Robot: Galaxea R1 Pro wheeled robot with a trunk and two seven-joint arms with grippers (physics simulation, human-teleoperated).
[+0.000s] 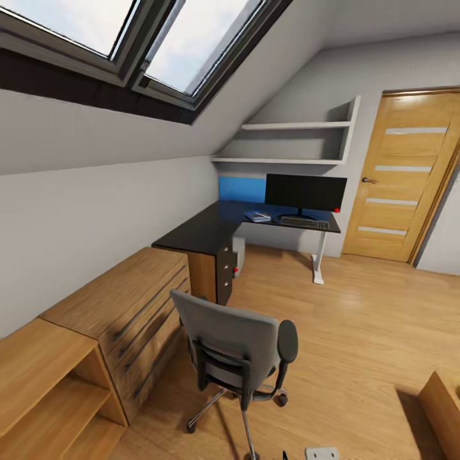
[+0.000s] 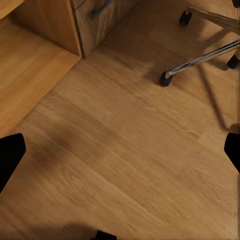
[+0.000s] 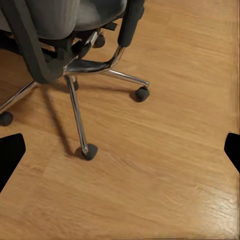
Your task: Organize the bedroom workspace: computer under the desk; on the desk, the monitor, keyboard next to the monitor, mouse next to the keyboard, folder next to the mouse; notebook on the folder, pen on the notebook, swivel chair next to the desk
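We are carrying both grippers low over the wooden floor [image 2: 125, 150], beside the swivel chair [image 1: 233, 348]. The left gripper [image 2: 120, 155] is spread wide with nothing between its fingers, whose dark tips sit at opposite edges of its wrist view; the right gripper [image 3: 120, 150] is equally wide and empty. We judge they are being kept open and clear because nothing is within reach yet.

Just beyond the right gripper, the chair's chrome legs [image 3: 75, 105] and castors are resting on the floor. We are looking at the chair from behind its backrest, so we cannot tell whether the folder is lying on the seat.

Beyond the chair, the desk [image 1: 211, 233] is standing against the sloped wall. The monitor [image 1: 305, 193] is upright at its far end, the keyboard [image 1: 304, 223] lying just in front of it. A flat bluish item [image 1: 257, 216], perhaps the notebook, is lying beside the keyboard. The computer [image 1: 239, 254] is sitting under the desk, beyond the drawer unit [image 1: 223, 268].

Beside the chair, the low wooden cabinet [image 1: 124, 300] is keeping its drawers closed, and the open shelf [image 1: 51, 390] next to it appears bare.
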